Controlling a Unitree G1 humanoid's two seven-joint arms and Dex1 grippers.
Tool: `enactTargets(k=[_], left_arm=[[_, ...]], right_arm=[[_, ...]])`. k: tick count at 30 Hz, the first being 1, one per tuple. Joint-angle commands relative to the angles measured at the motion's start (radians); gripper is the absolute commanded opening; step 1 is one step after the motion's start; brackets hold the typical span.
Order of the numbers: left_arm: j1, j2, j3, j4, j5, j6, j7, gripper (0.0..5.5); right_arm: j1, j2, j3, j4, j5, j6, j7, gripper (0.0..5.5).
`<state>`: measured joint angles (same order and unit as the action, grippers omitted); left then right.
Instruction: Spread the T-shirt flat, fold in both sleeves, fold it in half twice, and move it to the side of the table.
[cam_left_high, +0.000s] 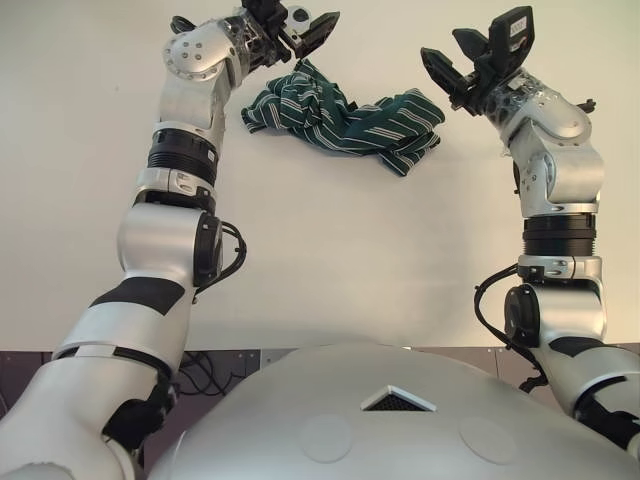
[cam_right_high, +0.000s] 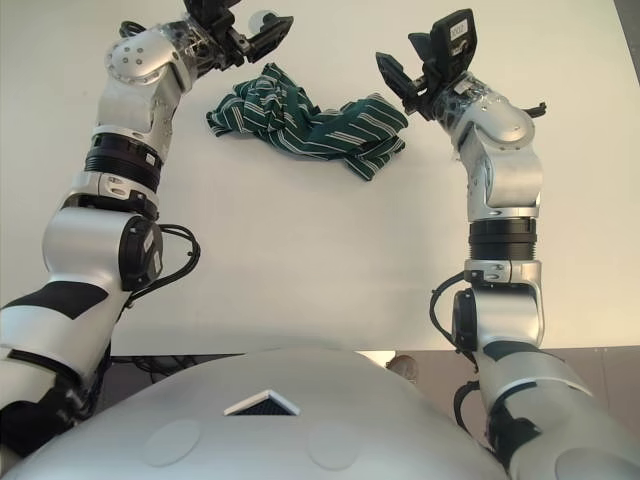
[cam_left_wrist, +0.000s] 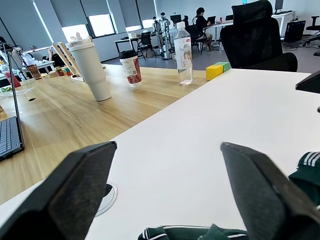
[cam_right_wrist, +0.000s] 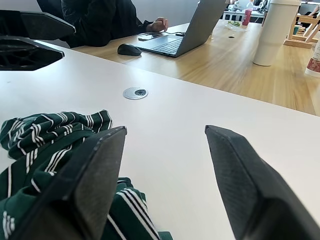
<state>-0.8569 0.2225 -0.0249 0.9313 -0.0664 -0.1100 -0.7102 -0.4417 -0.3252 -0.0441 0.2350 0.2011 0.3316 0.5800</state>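
Observation:
A dark green T-shirt (cam_left_high: 345, 118) with white stripes lies crumpled in a heap at the far middle of the white table (cam_left_high: 330, 260). My left gripper (cam_left_high: 290, 30) hangs open just above the heap's far left end, nothing between its fingers. My right gripper (cam_left_high: 480, 55) is open too, raised a little to the right of the heap. The left wrist view shows green cloth (cam_left_wrist: 305, 172) below the open fingers (cam_left_wrist: 80, 195). In the right wrist view the striped cloth (cam_right_wrist: 50, 135) lies beside the open fingers (cam_right_wrist: 95, 185).
A round cable grommet (cam_right_wrist: 135, 93) sits in the table beyond the shirt. A wooden desk adjoins the far side with a laptop (cam_right_wrist: 190, 30), a mouse (cam_right_wrist: 129, 49), cups (cam_left_wrist: 92, 70) and a bottle (cam_left_wrist: 183, 55). The near half of the white table is bare.

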Motion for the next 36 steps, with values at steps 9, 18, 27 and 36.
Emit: enactTargets(k=[9, 18, 27, 36], left_arm=[[-0.039, 0.023, -0.074, 0.120, 0.089, 0.029, -0.063, 3.82], [-0.100, 0.004, -0.128, 0.318, 0.176, 0.090, -0.125, 3.82], [-0.116, 0.003, -0.094, 0.358, 0.159, 0.161, -0.226, 3.82], [-0.180, -0.011, -0.041, 0.365, 0.137, 0.145, -0.224, 3.82]], right_arm=[[0.010, -0.046, 0.057, 0.059, -0.049, 0.037, 0.035, 2.89], [0.024, -0.037, 0.138, 0.105, -0.062, 0.080, 0.124, 2.89], [0.071, -0.046, 0.157, 0.015, -0.042, 0.133, 0.164, 2.15], [0.090, -0.026, 0.181, -0.022, -0.043, 0.143, 0.150, 0.87]])
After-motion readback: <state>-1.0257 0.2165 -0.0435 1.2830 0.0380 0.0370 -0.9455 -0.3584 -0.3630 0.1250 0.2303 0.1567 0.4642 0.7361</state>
